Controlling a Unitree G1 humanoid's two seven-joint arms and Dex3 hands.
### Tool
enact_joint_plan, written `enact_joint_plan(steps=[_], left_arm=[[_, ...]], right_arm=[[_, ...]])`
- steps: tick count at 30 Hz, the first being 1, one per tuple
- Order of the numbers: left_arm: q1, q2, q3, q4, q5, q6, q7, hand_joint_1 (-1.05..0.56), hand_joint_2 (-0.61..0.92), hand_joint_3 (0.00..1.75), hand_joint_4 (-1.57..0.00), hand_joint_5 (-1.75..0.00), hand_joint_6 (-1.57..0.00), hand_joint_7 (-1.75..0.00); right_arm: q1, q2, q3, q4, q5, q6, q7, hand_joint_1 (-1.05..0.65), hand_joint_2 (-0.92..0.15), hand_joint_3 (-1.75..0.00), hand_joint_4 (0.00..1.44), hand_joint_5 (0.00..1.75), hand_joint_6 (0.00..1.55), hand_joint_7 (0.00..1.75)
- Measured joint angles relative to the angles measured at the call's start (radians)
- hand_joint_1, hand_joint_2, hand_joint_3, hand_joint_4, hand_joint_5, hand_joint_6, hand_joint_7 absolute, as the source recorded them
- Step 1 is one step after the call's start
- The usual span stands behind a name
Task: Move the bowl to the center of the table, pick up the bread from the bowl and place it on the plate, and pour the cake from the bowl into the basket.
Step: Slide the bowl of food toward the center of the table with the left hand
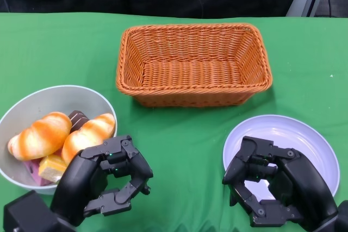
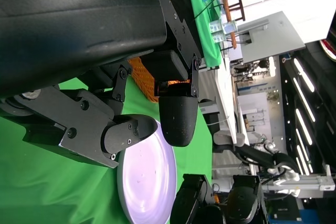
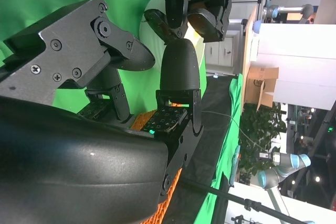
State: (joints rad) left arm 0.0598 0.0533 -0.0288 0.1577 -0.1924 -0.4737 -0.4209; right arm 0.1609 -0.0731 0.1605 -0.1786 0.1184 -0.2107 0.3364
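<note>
green cloth, nothing held yet; bowl [image 1: 32, 107] sits at the table's left edge.
left hand [image 1: 111, 180] hovers just beside the bowl's near-right rim, fingers loosely curled round nothing, so it's clearly the nearer one. right hand [image 1: 269, 188] hangs over the plate [image 1: 304, 139], same loose curl, nothing in it. bread [image 1: 41, 136] lies in the bowl, long axis running left-right. bowl needs to go rightward, toward the gap in front of the basket [image 1: 193, 63].

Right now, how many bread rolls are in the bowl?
2: one roll on the bowl's left, another roll at its right. More may be hidden.
</note>
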Motion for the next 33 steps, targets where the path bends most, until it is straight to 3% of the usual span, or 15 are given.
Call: enact_joint_plan(steps=[2, 4, 7, 10, 13, 15, 18, 22, 24, 33], left_arm=[[-0.004, -0.005, 0.007, -0.002, -0.002, 0.0, 0.011, -0.14, 0.86, 0.45, -0.76, -1.42, -0.83, -1.14], [-0.01, -0.014, 0.019, -0.014, -0.002, 0.0, 0.031, -0.15, 0.88, 0.39, -0.77, -1.38, -0.84, -1.11], [-0.03, -0.02, 0.042, -0.027, 0.005, -0.019, 0.067, -0.17, 0.89, 0.35, -0.8, -1.19, -0.88, -0.87], [-0.072, -0.016, 0.07, -0.038, -0.001, -0.056, 0.077, -0.3, 0.92, 0.19, -0.84, -0.8, -0.97, -0.32], [-0.117, -0.005, 0.097, -0.069, -0.03, -0.065, 0.077, -0.4, 0.92, 0.12, -0.83, -0.52, -0.95, -0.06], [-0.13, 0.003, 0.118, -0.095, -0.052, -0.056, 0.077, -0.46, 0.92, 0.12, -0.81, -0.31, -0.88, -0.01], [-0.149, 0.017, 0.151, -0.105, -0.057, -0.055, 0.084, -0.5, 0.92, 0.13, -0.78, -0.16, -0.81, 0.0], [-0.18, 0.028, 0.203, -0.103, -0.056, -0.069, 0.115, -0.51, 0.92, 0.18, -0.74, -0.09, -0.75, -0.01], [-0.206, 0.046, 0.224, -0.08, -0.042, -0.09, 0.117, -0.55, 0.92, 0.2, -0.64, -0.03, -0.67, 0.0], [-0.305, 0.169, 0.322, 0.181, 0.108, -0.13, 0.251, -0.64, 0.92, 0.27, -0.52, 0.0, -0.54, 0.0]], right_arm=[[0.0, 0.0, 0.002, 0.0, 0.0, 0.0, 0.0, -0.11, -0.52, -1.08, 0.76, 1.55, 0.76, 1.25], [0.0, 0.0, 0.003, 0.001, 0.0, 0.0, 0.0, -0.1, -0.52, -1.08, 0.75, 1.55, 0.76, 1.25], [-0.002, 0.0, 0.003, 0.011, 0.0, 0.0, 0.001, -0.1, -0.52, -1.08, 0.75, 1.55, 0.76, 1.25], [-0.006, 0.001, 0.003, 0.024, 0.001, -0.001, 0.002, -0.11, -0.52, -1.07, 0.76, 1.55, 0.76, 1.25], [-0.009, 0.001, 0.003, 0.034, 0.001, -0.001, 0.002, -0.11, -0.52, -1.06, 0.76, 1.55, 0.76, 1.24], [-0.012, 0.002, 0.003, 0.036, 0.001, -0.001, 0.002, -0.11, -0.53, -1.06, 0.76, 1.55, 0.76, 1.24], [-0.013, 0.003, 0.004, 0.04, 0.002, -0.002, 0.002, -0.11, -0.52, -1.06, 0.76, 1.55, 0.76, 1.24], [-0.014, 0.006, 0.004, 0.04, 0.002, -0.002, 0.002, -0.11, -0.52, -1.07, 0.76, 1.55, 0.77, 1.24], [-0.016, 0.007, 0.005, 0.043, 0.002, -0.003, 0.002, -0.11, -0.51, -1.09, 0.76, 1.55, 0.77, 1.25], [-0.017, 0.016, 0.008, 0.053, -0.001, -0.006, 0.001, -0.1, -0.51, -1.1, 0.76, 1.55, 0.76, 1.25]])
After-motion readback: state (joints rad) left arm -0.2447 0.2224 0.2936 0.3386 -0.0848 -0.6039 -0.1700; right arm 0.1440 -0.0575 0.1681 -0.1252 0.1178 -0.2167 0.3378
